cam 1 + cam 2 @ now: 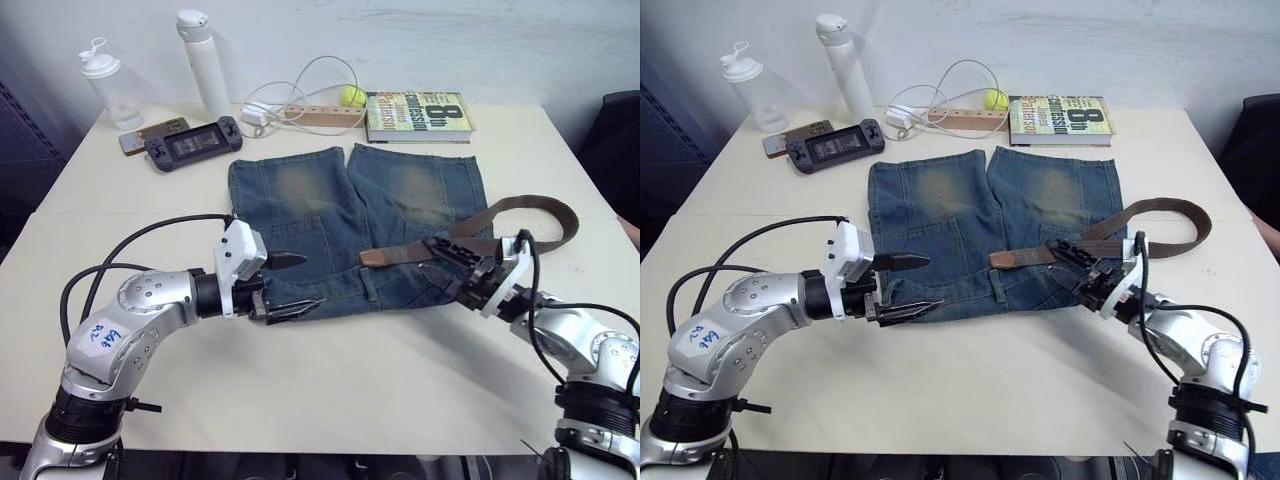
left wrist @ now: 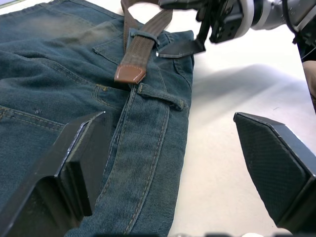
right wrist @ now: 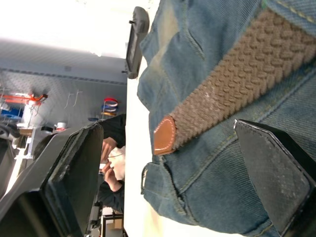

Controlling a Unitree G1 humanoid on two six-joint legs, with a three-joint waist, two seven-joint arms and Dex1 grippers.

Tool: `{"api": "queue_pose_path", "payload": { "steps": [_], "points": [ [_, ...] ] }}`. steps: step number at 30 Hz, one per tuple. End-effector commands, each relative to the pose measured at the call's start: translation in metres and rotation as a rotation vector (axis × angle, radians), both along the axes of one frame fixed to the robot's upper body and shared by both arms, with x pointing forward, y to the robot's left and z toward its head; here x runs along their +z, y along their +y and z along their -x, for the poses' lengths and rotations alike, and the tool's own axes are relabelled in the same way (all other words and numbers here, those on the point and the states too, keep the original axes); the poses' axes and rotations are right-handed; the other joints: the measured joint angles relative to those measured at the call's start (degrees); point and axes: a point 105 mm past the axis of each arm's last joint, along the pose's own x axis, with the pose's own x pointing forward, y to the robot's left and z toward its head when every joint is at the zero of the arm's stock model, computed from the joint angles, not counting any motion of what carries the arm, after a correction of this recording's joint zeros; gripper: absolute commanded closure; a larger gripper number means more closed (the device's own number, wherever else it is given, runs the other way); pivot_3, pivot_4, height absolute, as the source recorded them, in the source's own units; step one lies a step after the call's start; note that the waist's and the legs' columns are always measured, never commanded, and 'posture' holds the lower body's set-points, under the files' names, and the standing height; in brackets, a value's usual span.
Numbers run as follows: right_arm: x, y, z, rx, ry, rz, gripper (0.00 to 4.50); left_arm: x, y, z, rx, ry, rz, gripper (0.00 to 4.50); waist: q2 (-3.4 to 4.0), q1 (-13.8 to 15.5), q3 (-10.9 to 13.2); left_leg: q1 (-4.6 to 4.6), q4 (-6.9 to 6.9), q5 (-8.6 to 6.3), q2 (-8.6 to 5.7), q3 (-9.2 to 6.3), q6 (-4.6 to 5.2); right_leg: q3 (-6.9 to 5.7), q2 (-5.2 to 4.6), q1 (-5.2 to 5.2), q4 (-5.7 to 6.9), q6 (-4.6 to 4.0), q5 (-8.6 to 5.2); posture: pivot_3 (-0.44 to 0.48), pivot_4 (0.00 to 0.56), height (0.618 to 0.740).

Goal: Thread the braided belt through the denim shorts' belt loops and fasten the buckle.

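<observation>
**Belt partly threaded, both pincers open at the waistband**

On the cream surface, the faded blue denim shorts lie mid-frame with the waistband at their lower edge. The dark-brown braided belt loops at centre right, and its tan leather tip has passed one denim belt loop, stopping short of the next belt loop. The left pincer gapes wide over the waistband's left end, empty; the right pincer hovers spread over the belt, gripping nothing. Likely trouble: a push on the limp belt would buckle it short of the next loop, or a pincer could bunch the denim and flatten that loop. The metal buckle cannot be made out; it may lie behind the right pincer.
</observation>
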Motion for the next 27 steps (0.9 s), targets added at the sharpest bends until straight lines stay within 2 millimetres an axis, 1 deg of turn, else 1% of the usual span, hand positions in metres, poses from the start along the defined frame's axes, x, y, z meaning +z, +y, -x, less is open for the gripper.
{"api": "queue_pose_path", "payload": {
  "steps": [1, 5, 10, 13, 16, 20, 27],
  "points": [
    [0.013, 0.003, 0.000, 0.018, -0.055, -0.037, 0.01, 0.006, -0.001, 0.002, -0.009, -0.047, -0.007, 0.19, 0.00, -0.06, 0.00, 0.00, 0.00, 0.00, 0.00, 0.00, 0.00, 0.00, 0.00, 0.00, -0.01, 0.00, 0.00, 0.000, 0.150, 0.708],
    [0.002, 0.010, -0.007, 0.005, -0.022, -0.023, 0.01, 0.006, -0.002, 0.003, -0.017, -0.052, -0.015, 0.19, 0.00, 0.00, 0.00, 0.00, -0.01, 0.00, 0.00, 0.00, 0.00, 0.00, 0.00, -0.01, -0.01, 0.00, 0.00, 0.000, 0.150, 0.708],
    [-0.009, 0.011, -0.013, -0.027, 0.010, -0.017, 0.01, 0.007, -0.001, 0.003, -0.014, -0.056, -0.020, 0.19, 0.00, -0.01, 0.00, -0.01, -0.01, 0.00, 0.00, 0.00, 0.00, 0.00, 0.00, -0.01, -0.02, 0.00, 0.00, 0.000, 0.150, 0.708],
    [-0.009, 0.010, -0.015, -0.033, 0.001, 0.000, 0.01, 0.007, 0.000, 0.003, -0.012, -0.058, -0.027, 0.19, 0.00, -0.01, 0.00, -0.01, -0.02, 0.00, 0.00, 0.00, 0.00, 0.00, -0.01, 0.00, -0.04, 0.00, 0.00, 0.000, 0.150, 0.708],
    [-0.003, 0.010, -0.020, -0.036, -0.021, -0.014, 0.01, 0.000, 0.001, 0.005, -0.021, -0.057, -0.057, 0.19, 0.00, -0.02, 0.00, -0.01, -0.02, 0.00, 0.00, 0.00, 0.00, 0.00, -0.02, 0.00, -0.06, 0.00, 0.00, 0.000, 0.150, 0.708],
    [-0.001, 0.016, -0.023, -0.020, -0.030, -0.028, 0.01, 0.001, 0.000, 0.004, -0.019, -0.061, -0.054, 0.19, 0.00, -0.07, 0.00, -0.01, -0.07, 0.00, 0.01, 0.00, 0.00, 0.00, -0.01, -0.01, -0.11, 0.00, 0.00, 0.000, 0.150, 0.708],
    [-0.017, 0.029, -0.029, -0.015, 0.009, -0.043, 0.01, -0.002, 0.002, 0.005, -0.016, -0.060, -0.064, 0.19, 0.00, -0.07, 0.00, -0.01, -0.09, -0.01, 0.01, 0.00, 0.00, 0.00, -0.02, -0.01, -0.14, 0.00, 0.00, 0.000, 0.150, 0.708]
  ]
}}
